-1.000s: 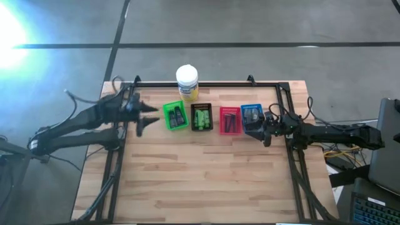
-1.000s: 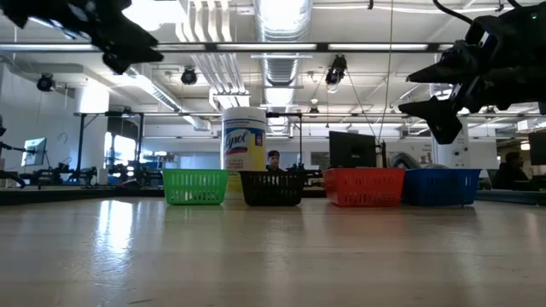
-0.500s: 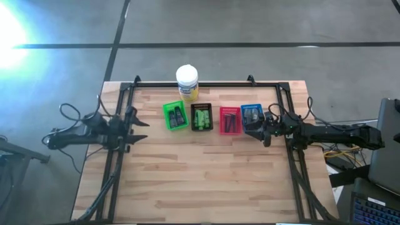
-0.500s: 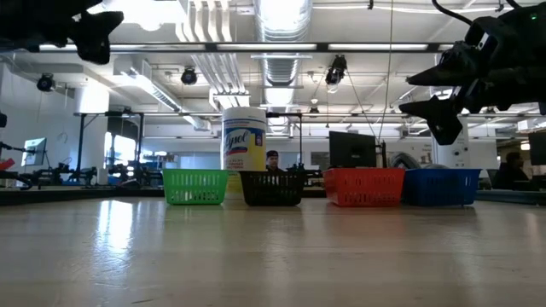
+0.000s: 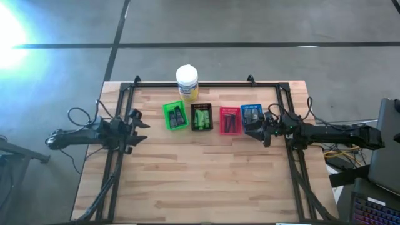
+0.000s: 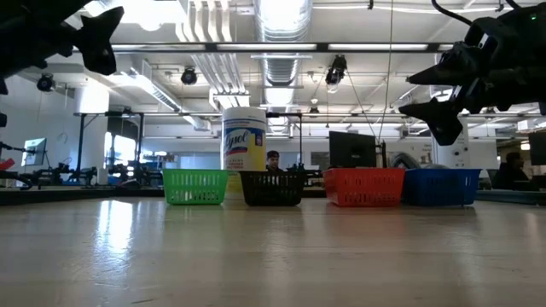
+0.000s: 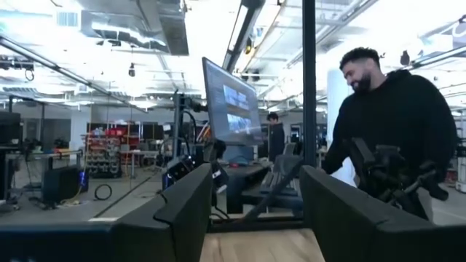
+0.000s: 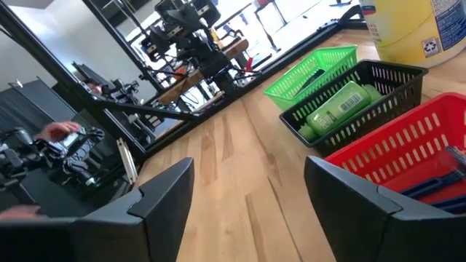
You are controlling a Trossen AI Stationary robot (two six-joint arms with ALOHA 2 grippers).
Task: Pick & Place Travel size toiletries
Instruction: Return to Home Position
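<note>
Left gripper (image 5: 140, 127) had pulled back from the green basket (image 5: 167, 112) to the table's (image 5: 200, 187) left edge, fingers wide, holding nothing; right gripper (image 5: 264, 132) unchanged, spread wide just beside the blue basket (image 5: 251, 107); toiletries (image 5: 201, 118) lay inside the basket row (image 5: 220, 122), yellow jar (image 5: 187, 82) behind.

All toiletries lie inside the baskets. The bright green packs (image 5: 202, 118) lie flat, side by side, in the black basket (image 5: 193, 125). The slim dark blue sticks (image 5: 230, 122) lie in the red basket (image 5: 222, 129). The dark grey tubes (image 5: 178, 116) lie in the green basket (image 5: 165, 115), and other dark tubes (image 5: 252, 115) in the blue basket (image 5: 244, 111).
</note>
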